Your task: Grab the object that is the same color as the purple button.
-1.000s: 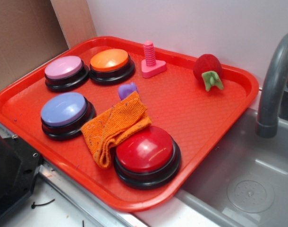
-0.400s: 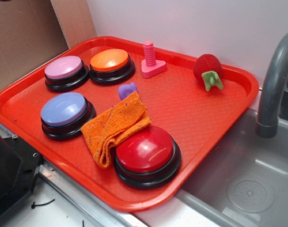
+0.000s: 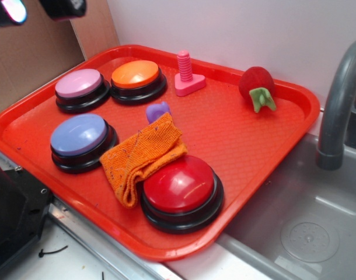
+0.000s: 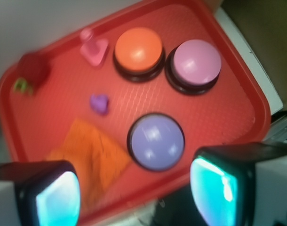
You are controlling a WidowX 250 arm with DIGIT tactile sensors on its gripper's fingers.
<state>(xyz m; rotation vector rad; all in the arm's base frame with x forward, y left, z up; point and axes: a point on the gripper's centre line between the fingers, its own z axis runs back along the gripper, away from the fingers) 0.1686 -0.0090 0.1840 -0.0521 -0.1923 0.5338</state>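
My gripper (image 4: 134,193) hangs high with fingers spread, empty. The small purple toy (image 3: 157,111) sits mid-tray, close to the orange cloth (image 3: 140,157), between the purple button (image 3: 80,137) and pink bolt (image 3: 187,74).

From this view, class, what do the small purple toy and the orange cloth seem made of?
The purple toy looks like glossy moulded plastic: smooth, rounded lobes with a slight sheen. The orange cloth looks like a knitted or woven textile: matte, nubbly, folded softly on the red tray.
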